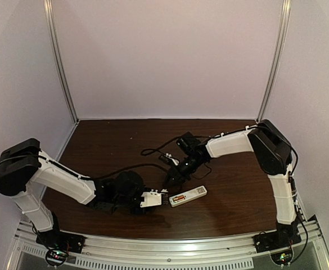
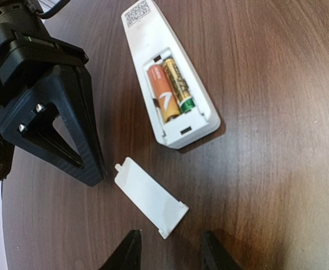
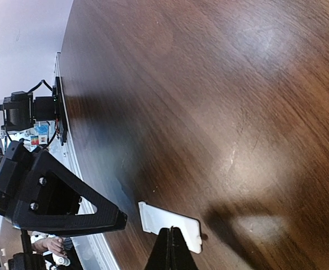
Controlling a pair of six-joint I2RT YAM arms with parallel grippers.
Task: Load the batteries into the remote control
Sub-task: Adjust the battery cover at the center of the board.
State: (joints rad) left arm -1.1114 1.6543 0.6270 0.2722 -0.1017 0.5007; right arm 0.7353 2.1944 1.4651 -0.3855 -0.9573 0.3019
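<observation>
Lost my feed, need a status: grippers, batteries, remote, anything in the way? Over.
Left gripper open, empty. Right gripper shut, tip by loose cover plate. Both batteries in remote control, compartment uncovered. Nothing blocking.

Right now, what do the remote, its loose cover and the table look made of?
Remote control and loose cover: probably white plastic, smooth matte, with moulded clips and slots. Table: dark brown wood or wood-look laminate; grain lines show, and glare suggests a semi-gloss finish.

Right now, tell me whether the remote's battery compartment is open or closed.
Open: both batteries sit exposed in the remote control, and the loose cover plate lies on the table beside it.
</observation>
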